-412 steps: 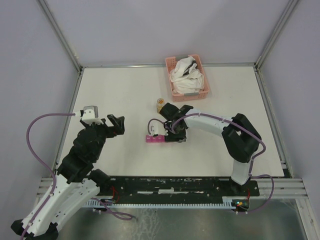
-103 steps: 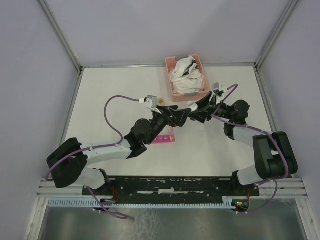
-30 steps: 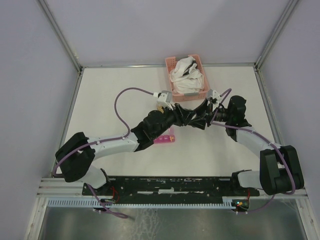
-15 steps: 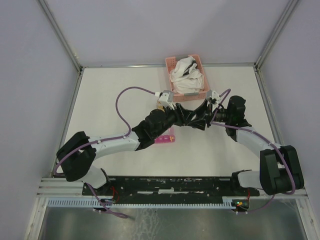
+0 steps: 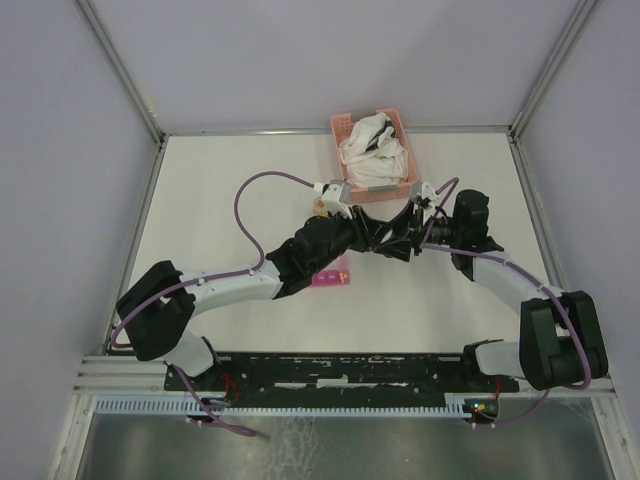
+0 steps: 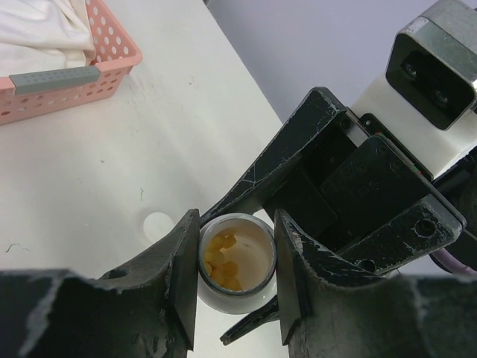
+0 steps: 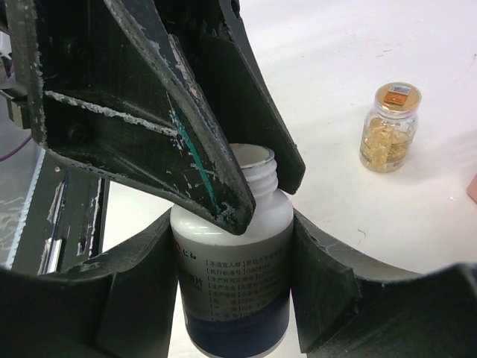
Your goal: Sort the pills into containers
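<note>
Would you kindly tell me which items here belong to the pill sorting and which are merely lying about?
Job in hand: open white pill bottle, clear capsule jar, magenta pill-box strip.
Lying about: pink basket with white cloths.

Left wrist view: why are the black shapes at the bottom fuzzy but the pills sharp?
Left wrist view: the left fingers sit nearest the lens, so soft; the white bottle lies farther, focused. Right wrist view: right fingers blur likewise.

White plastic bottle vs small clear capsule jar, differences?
The white plastic bottle is opaque and uncapped; the small clear jar has its gold lid on. The bottle is clamped in the right gripper; the jar stands free on the table. Both hold yellow pills.
</note>
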